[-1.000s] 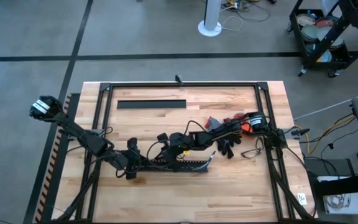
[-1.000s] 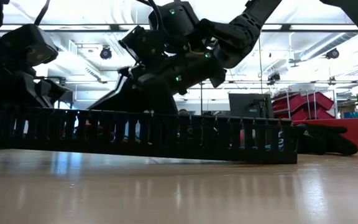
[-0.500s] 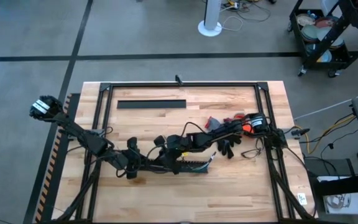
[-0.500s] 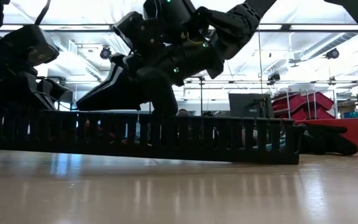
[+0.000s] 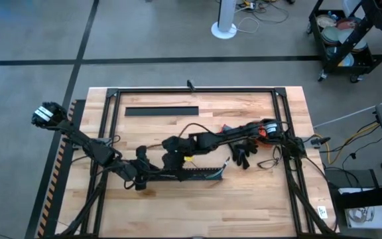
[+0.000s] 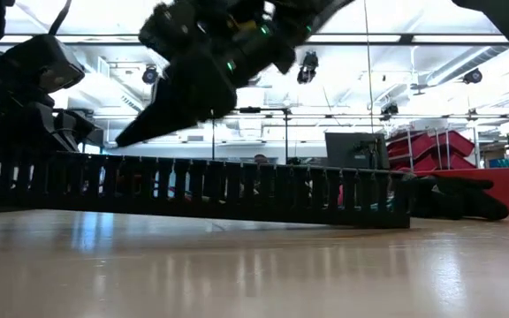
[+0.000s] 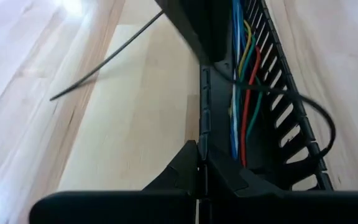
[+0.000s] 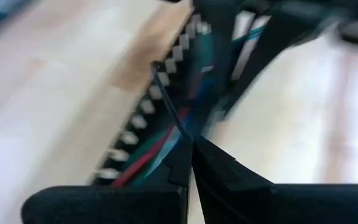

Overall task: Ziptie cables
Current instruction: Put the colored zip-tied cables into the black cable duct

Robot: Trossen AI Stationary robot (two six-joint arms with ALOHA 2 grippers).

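Observation:
A long black comb-toothed duct (image 5: 188, 174) lies on the wooden table, and coloured cables (image 7: 244, 93) run along inside it. My left gripper (image 7: 199, 163) is shut on the duct at its left end (image 5: 144, 174). My right gripper (image 5: 166, 157) hangs above the duct's left part, its fingers (image 6: 140, 131) slanting down toward the table's left. It is shut on a thin dark ziptie (image 7: 104, 59). The ziptie's free end (image 7: 53, 98) sticks out over bare wood beside the duct. My left gripper pinches one long side wall of the duct (image 7: 202, 134) between its two fingers, near the duct's left end. The fingers lie along the duct, which rests on the table. My right gripper pinches one end of the ziptie (image 8: 180, 127) between its fingertips. The strip juts straight out beyond them, clear of the table.
A flat black strip (image 5: 161, 111) lies near the far edge. Black gloves (image 5: 244, 157) and red and orange items (image 5: 260, 133) sit at the right of the duct. A thin black wire loop (image 7: 309, 109) crosses the duct. Black frame rails (image 5: 194, 89) border the table.
My right gripper has risen from just over the duct and gone toward the table's left, still shut on the ziptie. It now hangs clear above the duct's toothed wall. My left gripper and the duct have kept their place.

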